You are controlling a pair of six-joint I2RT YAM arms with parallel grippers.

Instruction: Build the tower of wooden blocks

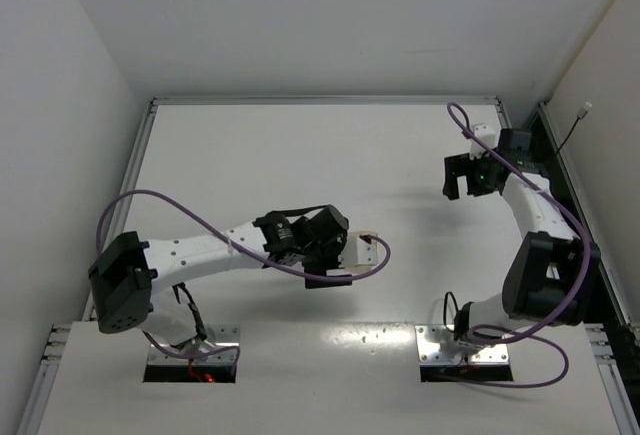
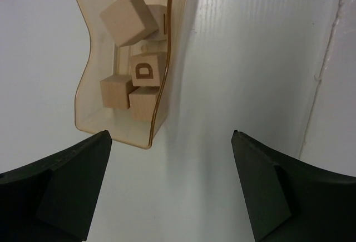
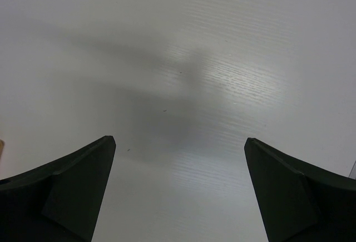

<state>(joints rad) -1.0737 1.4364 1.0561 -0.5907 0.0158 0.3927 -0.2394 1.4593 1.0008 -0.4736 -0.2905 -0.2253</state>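
Observation:
Several wood blocks (image 2: 127,19) lie jumbled inside a clear amber container (image 2: 83,94) that stands upright on the white table; one block shows a dark D (image 2: 146,70). My left gripper (image 2: 171,136) hovers just short of the container's near end, open, with only bare table between its fingers. From above, the left gripper (image 1: 335,258) sits at the table's middle, right beside the container (image 1: 364,248). My right gripper (image 1: 462,193) hangs open at the far right, and in its wrist view the right gripper (image 3: 179,139) has nothing under it but table. The tower is out of view.
The white table (image 1: 300,155) is walled at the back and on both sides. A purple cable (image 1: 380,255) loops past the container. A raised rail (image 2: 328,58) runs along the table edge to the right of the left gripper.

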